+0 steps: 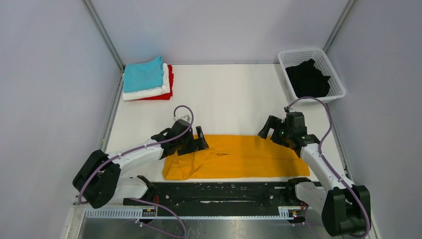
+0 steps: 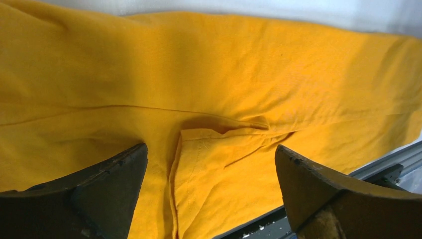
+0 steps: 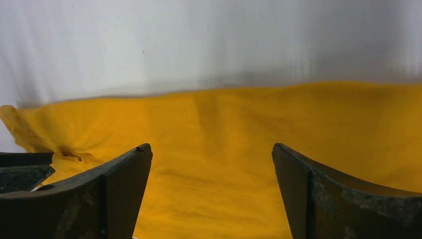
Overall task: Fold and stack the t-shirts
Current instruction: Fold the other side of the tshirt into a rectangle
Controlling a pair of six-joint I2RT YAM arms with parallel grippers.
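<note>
Looks like a robot lab test cell. Landmark: the white table [image 1: 234, 94].
- Plain grey panel walls [image 1: 50, 99] box the table in on its left, back and right.
- Bare metal frame posts [image 1: 103, 32] rise at its two back corners.
- A black mounting rail [image 1: 219, 191] runs along its near edge. My left arm [image 1: 134, 153] and right arm [image 1: 318, 164] are bolted at the rail's two ends.
- Purple cables [image 1: 326, 124] loop loose off both arms.
- Test props on the table: folded shirts [image 1: 147, 79] at the back-left corner, a white lattice basket [image 1: 336, 77] at the back-right corner, and a mustard shirt [image 1: 249, 157] just past the rail.
</note>
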